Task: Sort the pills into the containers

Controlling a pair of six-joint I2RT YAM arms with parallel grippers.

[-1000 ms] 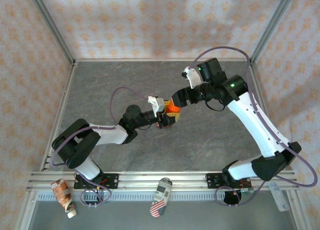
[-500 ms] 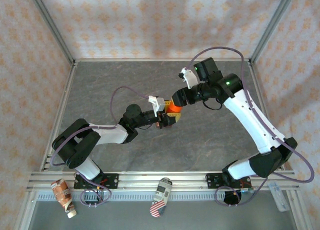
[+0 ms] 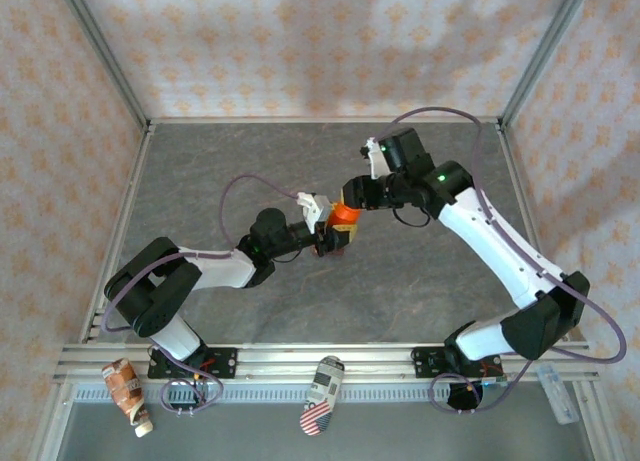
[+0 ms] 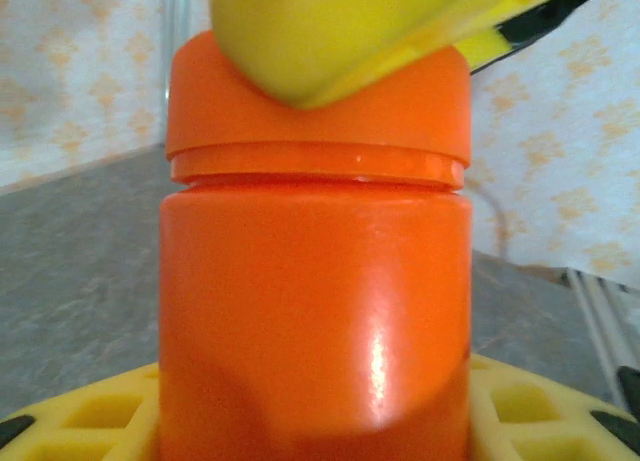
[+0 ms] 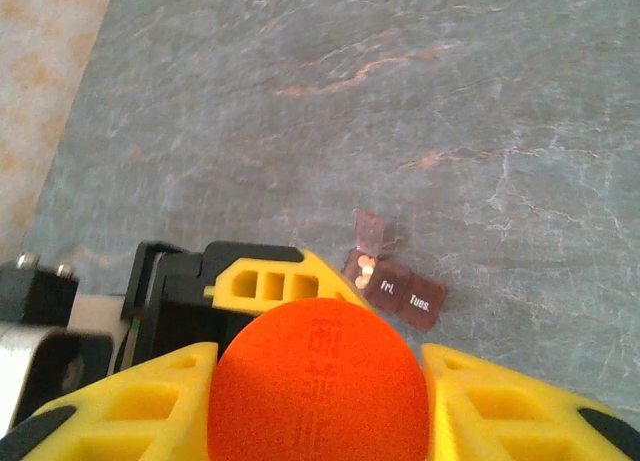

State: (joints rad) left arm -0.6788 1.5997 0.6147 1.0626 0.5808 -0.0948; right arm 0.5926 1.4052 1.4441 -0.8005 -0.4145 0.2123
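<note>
The left gripper [image 3: 328, 243] is closed around the body of the orange bottle [image 4: 315, 321], which is held upright between its yellow fingers [image 4: 70, 421]. The right gripper [image 3: 350, 207] is set from above on the bottle's cap [image 5: 318, 381], which is pinched at both sides. Beyond the right gripper, down on the table [image 5: 420, 101], the dark reddish-brown pill box [image 5: 397, 288] is seen just beside the left gripper. One lid is raised, and small pale pills [image 5: 365, 271] are seen in that open compartment.
</note>
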